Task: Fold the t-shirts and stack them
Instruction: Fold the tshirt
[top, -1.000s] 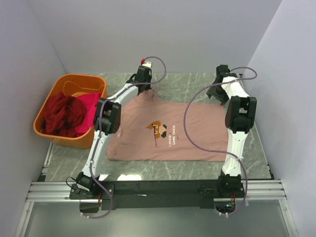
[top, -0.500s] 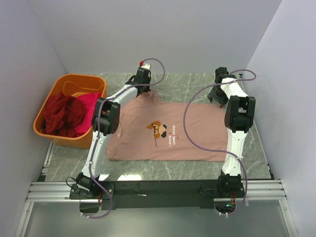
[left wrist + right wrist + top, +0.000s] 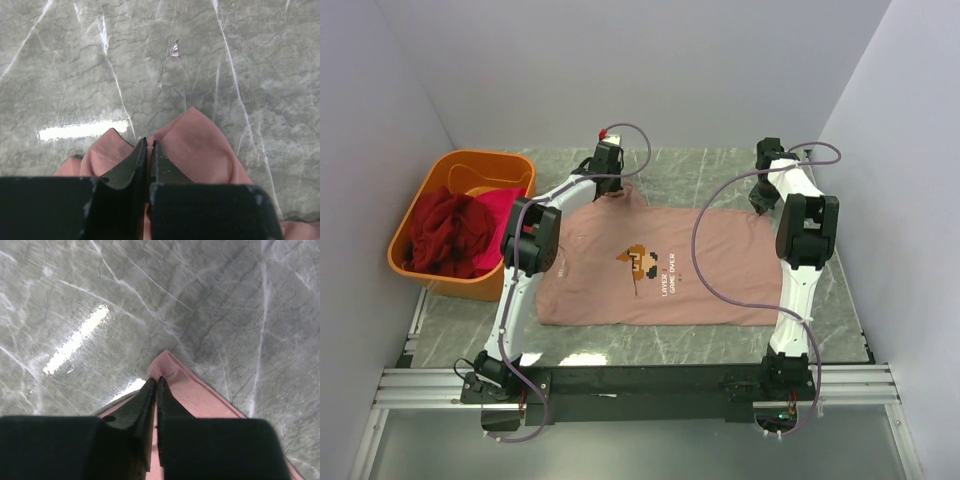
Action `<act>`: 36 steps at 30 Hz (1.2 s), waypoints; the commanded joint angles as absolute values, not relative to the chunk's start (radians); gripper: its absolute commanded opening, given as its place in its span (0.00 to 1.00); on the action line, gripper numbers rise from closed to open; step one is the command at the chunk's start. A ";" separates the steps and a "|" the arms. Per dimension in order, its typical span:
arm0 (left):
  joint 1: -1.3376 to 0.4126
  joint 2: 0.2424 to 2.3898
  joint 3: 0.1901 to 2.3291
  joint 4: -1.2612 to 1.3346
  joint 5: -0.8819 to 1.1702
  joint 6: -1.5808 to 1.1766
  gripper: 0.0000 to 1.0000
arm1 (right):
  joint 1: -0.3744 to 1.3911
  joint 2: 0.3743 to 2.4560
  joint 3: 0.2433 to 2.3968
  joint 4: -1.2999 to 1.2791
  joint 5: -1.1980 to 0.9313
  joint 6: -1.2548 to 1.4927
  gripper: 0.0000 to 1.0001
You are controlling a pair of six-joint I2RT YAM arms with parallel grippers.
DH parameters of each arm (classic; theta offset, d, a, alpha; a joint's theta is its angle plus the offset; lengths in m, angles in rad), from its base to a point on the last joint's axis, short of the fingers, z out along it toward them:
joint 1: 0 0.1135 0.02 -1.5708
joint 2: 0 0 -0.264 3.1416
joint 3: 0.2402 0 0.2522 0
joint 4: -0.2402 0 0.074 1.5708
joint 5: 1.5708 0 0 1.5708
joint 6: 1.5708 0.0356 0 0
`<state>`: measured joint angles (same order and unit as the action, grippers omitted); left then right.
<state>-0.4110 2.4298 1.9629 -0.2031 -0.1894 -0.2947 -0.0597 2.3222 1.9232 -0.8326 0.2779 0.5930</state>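
At the centre of the marble table we see the pink t-shirt spread flat, print side up. Its 11 o'clock corner is bunched in our left gripper, whose jaws are pressed together on a fold of the cloth. Its 1 o'clock corner sits nipped between the closed jaws of our right gripper, with the stitched hem showing just past the tips. A purple cable from the right arm loops over the shirt's right half. Toward 9 o'clock, beyond the left arm, the orange tub holds a crumpled dark red tee and a magenta tee.
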 commanded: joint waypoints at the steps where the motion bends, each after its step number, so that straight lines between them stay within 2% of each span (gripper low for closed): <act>1: -0.413 2.321 1.941 -0.147 -0.207 -0.324 0.00 | -0.063 2.283 1.907 -0.839 0.293 0.600 0.04; 3: -0.413 2.307 1.918 -0.141 -0.210 -0.334 0.00 | -0.063 2.267 1.892 -0.828 0.293 0.589 0.00; 23: -0.431 2.000 1.513 -0.026 -0.264 -0.474 0.00 | -0.035 1.913 1.505 -0.624 0.204 0.546 0.00; 30: -0.489 1.865 1.381 -0.129 -0.402 -0.575 0.00 | -0.037 1.822 1.390 -0.588 0.195 0.551 0.00; 36: -0.517 1.764 1.286 -0.192 -0.439 -0.617 0.00 | -0.035 1.764 1.319 -0.571 0.190 0.555 0.00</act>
<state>-0.5079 1.8381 1.3312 -0.1623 -0.3820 -0.5686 -0.0418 1.8256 1.3453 -0.6083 0.1890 0.5507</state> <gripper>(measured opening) 0.076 0.010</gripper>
